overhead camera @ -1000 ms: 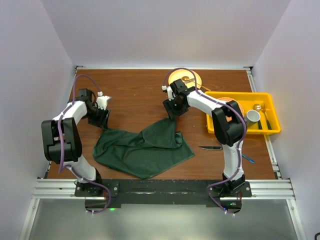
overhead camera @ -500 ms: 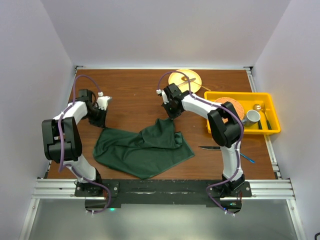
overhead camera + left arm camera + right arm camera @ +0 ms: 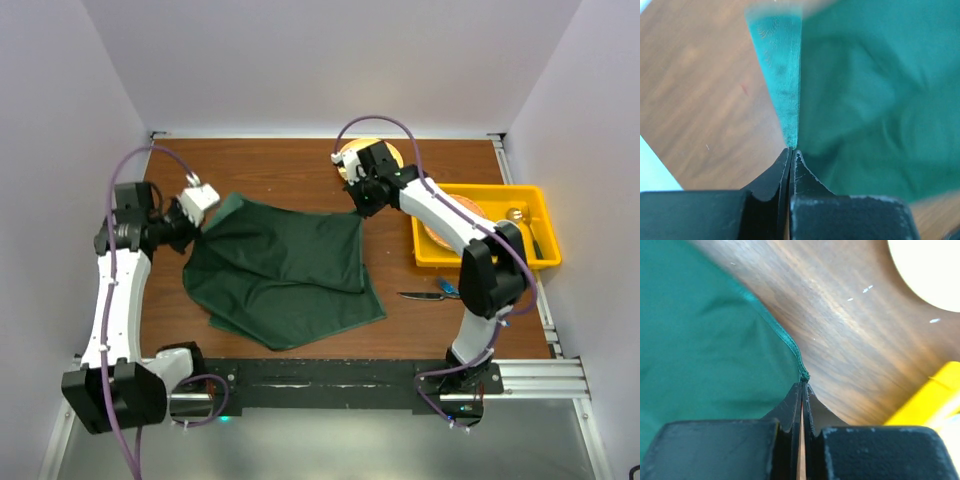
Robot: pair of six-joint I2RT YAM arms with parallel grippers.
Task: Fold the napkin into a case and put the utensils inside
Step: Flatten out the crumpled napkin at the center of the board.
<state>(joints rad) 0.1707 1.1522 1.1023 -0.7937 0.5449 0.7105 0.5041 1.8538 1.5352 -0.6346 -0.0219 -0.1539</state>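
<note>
Green napkin [image 3: 285, 270] lies spread on the desk [image 3: 270, 170]; the left hand [image 3: 200, 222] pinches its ten-o'clock corner. The right hand [image 3: 358, 207] clamps the two-o'clock corner.

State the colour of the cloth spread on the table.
The napkin is plain dark green, clearest in the top external view.

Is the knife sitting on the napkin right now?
No, the knife lies on the table beside the napkin, apart from its edge.
</note>
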